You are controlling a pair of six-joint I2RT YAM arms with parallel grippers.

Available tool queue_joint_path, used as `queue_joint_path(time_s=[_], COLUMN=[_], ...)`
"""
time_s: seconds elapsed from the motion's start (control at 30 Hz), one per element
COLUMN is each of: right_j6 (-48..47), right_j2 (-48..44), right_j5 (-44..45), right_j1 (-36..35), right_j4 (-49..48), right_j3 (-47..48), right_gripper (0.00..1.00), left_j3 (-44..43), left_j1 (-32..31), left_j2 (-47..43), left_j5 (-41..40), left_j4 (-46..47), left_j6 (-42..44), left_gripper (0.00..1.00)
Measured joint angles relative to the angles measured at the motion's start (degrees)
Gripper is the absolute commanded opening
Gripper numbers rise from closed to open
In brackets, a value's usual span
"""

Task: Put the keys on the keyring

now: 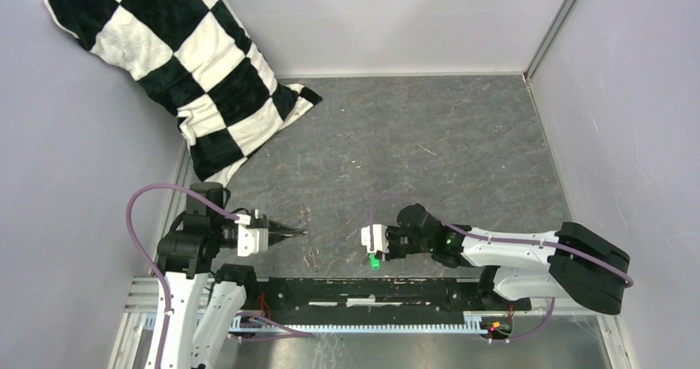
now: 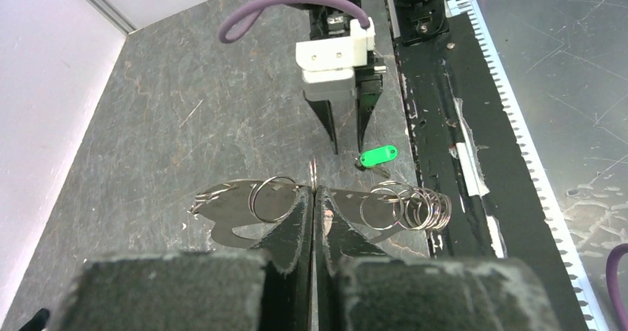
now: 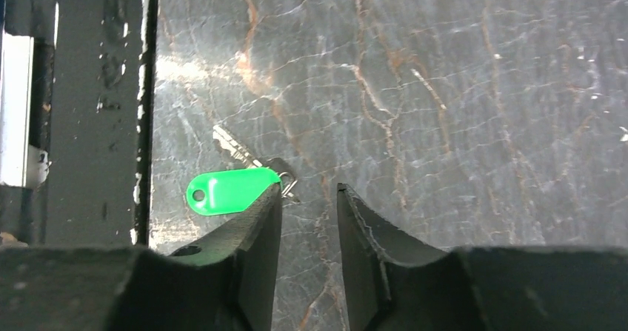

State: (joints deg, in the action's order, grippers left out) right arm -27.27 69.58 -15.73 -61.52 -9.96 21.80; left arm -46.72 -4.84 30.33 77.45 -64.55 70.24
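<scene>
The keyring (image 2: 313,172) is a thin silvery loop seen edge-on, with small silvery rings (image 2: 412,209) strung along it. My left gripper (image 2: 313,192) is shut on the loop and holds it well above the table; in the top view this gripper (image 1: 299,233) points right. The keys are a small metal key (image 3: 235,146) with a bright green tag (image 3: 226,190), lying flat on the table near the black rail. My right gripper (image 3: 309,190) is open with only bare table between its fingers. Its left finger (image 3: 259,220) overlaps the tag's end. From the left wrist the tag (image 2: 378,155) lies right of the right gripper (image 2: 346,147).
A black-and-white checkered pillow (image 1: 190,63) leans in the far left corner. A black rail (image 1: 371,290) runs along the table's near edge, close to the green tag. Grey walls close in the left, back and right sides.
</scene>
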Motion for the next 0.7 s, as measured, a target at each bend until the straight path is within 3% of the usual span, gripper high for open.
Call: queue_joint_path(time_s=[0.5, 0.7], right_j6=[0.04, -2.64], right_j2=[-2.23, 2.32], right_j5=[-5.86, -6.12], right_j1=[4.17, 5.05], right_j4=[2.08, 7.45], right_j3=[0.0, 2.82], right_gripper=[0.42, 0.43], left_j3=[0.0, 0.0], left_j1=[0.0, 0.0], left_j2=[-0.02, -0.02], left_j5=[-0.85, -0.85], left_j4=[-0.02, -0.02], left_j6=[0.0, 0.0], left_gripper=[0.02, 0.02])
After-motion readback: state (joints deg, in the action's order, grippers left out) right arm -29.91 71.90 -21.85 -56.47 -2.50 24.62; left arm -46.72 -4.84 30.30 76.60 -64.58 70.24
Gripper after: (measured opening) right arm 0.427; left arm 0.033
